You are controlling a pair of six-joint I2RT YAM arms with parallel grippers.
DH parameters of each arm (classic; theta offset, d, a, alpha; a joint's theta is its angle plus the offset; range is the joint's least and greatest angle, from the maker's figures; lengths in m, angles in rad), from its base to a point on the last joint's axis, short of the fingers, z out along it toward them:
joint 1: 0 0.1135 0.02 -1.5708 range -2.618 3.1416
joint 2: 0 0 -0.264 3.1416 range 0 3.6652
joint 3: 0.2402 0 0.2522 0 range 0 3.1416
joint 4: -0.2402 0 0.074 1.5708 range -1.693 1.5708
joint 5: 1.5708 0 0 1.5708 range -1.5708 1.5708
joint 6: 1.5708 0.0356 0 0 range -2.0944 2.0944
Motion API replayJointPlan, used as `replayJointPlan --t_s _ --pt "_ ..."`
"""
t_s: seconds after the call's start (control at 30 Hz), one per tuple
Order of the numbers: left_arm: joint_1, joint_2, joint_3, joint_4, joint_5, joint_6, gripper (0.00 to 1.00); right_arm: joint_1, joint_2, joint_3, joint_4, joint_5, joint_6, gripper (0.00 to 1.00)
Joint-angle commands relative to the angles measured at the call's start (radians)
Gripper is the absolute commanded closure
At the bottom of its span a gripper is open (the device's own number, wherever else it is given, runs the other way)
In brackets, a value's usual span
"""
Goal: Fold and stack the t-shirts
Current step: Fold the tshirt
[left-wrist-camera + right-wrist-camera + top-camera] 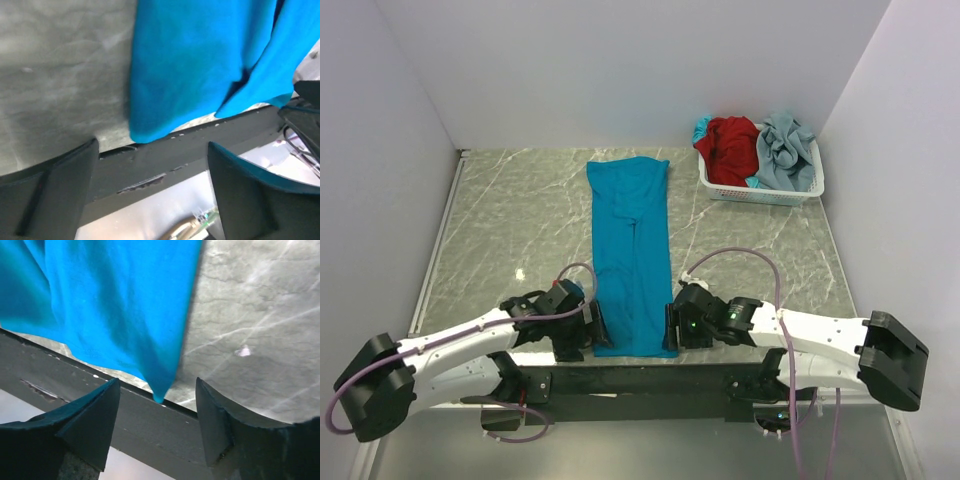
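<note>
Left hand point(592, 332) at 7 o'clock, right hand point(672, 328) at 5: both wide open, gripping nothing, each just off a near corner of the teal-blue t-shirt point(632, 250). The shirt lies flat as a long narrow strip, 6 to 12, mid surface point(520, 220). Red t-shirt point(730, 148) and grey-blue t-shirt point(788, 152) are bunched in the white basket point(760, 196) at 1 o'clock.

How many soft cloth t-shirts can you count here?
3: the teal-blue t-shirt on the table; the red t-shirt and the pale grey-blue t-shirt bundled in the white plastic lattice basket, where teal scraps may be another.
</note>
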State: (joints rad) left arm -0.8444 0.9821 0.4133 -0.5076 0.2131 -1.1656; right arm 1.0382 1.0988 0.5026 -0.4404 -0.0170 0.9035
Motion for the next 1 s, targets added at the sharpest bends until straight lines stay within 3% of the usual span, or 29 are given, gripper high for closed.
replayJointPlan --t_s 0.0,0.17,0.27,0.6,0.7,0.83,0.9,0.97 --pt "-0.028 0.058 0.011 0.063 -0.001 -0.029 0.12 -0.007 0.028 -0.001 0.057 -0.027 0.026 0.35" --pt "-0.053 0.128 0.042 -0.012 -0.081 -0.029 0.43 -0.007 0.053 -0.010 0.065 -0.037 0.037 0.44" --pt "-0.062 0.150 0.036 0.010 -0.087 -0.037 0.54 -0.006 0.072 -0.010 0.071 -0.037 0.038 0.47" --pt "-0.065 0.225 0.048 0.029 -0.144 -0.055 0.59 -0.007 0.092 -0.022 0.077 -0.031 0.048 0.53" --pt "-0.064 0.248 0.061 0.017 -0.167 -0.052 0.64 -0.006 0.093 -0.027 0.083 -0.032 0.049 0.55" --pt "-0.065 0.262 0.068 0.008 -0.166 -0.049 0.82 -0.007 0.093 -0.032 0.083 -0.032 0.049 0.61" --pt "-0.065 0.259 0.061 0.007 -0.164 -0.051 0.85 -0.006 0.098 -0.033 0.086 -0.031 0.048 0.63" --pt "-0.065 0.257 0.055 0.011 -0.158 -0.052 0.99 -0.006 0.104 -0.030 0.083 -0.024 0.045 0.71"
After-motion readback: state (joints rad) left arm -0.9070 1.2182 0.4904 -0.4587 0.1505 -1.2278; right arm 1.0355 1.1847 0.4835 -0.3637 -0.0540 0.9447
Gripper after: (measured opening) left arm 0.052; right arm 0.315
